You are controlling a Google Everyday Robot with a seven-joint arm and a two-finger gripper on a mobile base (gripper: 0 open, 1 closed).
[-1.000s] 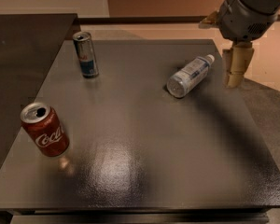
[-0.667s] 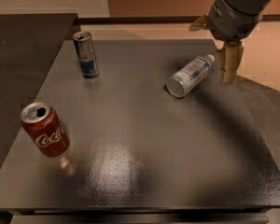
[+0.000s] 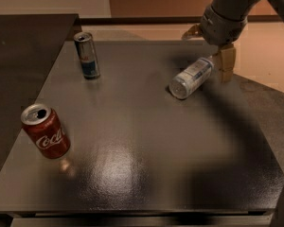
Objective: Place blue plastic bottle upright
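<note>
The blue plastic bottle [image 3: 191, 78] lies on its side at the right rear of the dark table [image 3: 142, 164], with its white cap pointing back right. It is clear, with a pale label. My gripper [image 3: 210, 51] hangs from the grey arm at the upper right, just above and behind the cap end. It is open and empty. One tan finger [image 3: 225, 63] hangs down right beside the cap, and the other tan finger [image 3: 192, 31] shows behind the wrist.
A slim blue-silver can [image 3: 87, 56] stands upright at the back left. A red Coca-Cola can [image 3: 45, 131] stands at the front left, leaning a little. A lower dark surface [image 3: 19, 56] lies to the left, and tan floor beyond the right edge.
My gripper has moved left and down, closing in on the bottle's cap end. The bottle and both cans have not moved.
</note>
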